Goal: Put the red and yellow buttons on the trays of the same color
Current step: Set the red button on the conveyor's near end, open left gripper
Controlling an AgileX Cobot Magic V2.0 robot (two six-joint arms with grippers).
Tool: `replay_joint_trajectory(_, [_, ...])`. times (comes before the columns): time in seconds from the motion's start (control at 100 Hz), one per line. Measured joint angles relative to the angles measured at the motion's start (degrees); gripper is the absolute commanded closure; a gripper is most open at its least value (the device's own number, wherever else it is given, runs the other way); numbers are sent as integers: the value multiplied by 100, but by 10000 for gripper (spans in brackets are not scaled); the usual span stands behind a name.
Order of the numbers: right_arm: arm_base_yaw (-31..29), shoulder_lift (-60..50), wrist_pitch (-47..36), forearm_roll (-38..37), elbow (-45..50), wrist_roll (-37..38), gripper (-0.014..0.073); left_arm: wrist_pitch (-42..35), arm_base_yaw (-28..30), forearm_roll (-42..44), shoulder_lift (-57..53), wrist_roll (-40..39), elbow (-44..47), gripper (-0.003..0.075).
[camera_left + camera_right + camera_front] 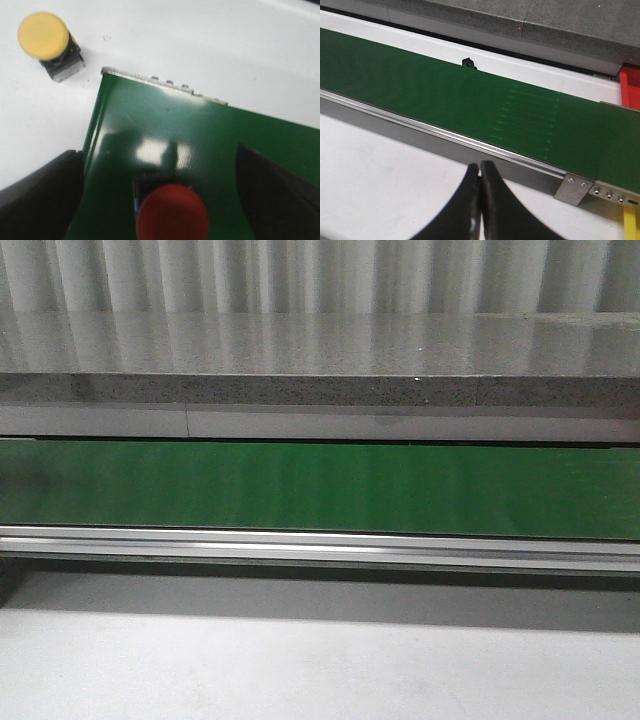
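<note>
1. Front view: only a long green conveyor belt [320,490], with a metal rail [320,545] along its near edge, a white table surface [300,660] in front and a grey stone-like ledge [320,360] behind. No arm and no button visible here.
2. Left wrist view: left gripper [160,200] with fingers [40,195] set wide apart, one dark finger on each side of the end of the green belt [200,135].
3. Between these open fingers, on the belt: a red button [172,215] with a dark body under its round cap. Not clamped; clear gaps on both sides.
4. Off the belt, on the white table [200,45], near the belt corner but apart from it: a yellow button [44,36], tilted, on a grey-black base.
5. Right wrist view: right gripper [481,200] with both dark fingers [457,210] pressed together, nothing between them, above the white table just beside the belt rail [445,135].
6. At the far end of the belt in this view: a piece of a red tray [630,87], and closer, a thin strip of a yellow tray [631,222]. Both mostly cut off by the picture edge.
</note>
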Motion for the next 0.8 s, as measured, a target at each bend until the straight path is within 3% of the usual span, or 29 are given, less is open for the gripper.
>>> replay_joint_trajectory(0.36, [0,0,0,0,0,0,659,137,516,-39,349,0,-706,122])
replay_joint_trajectory(0.8, [0,0,0,0,0,0,659,798,1100,-48,1844,-247,-2005,122])
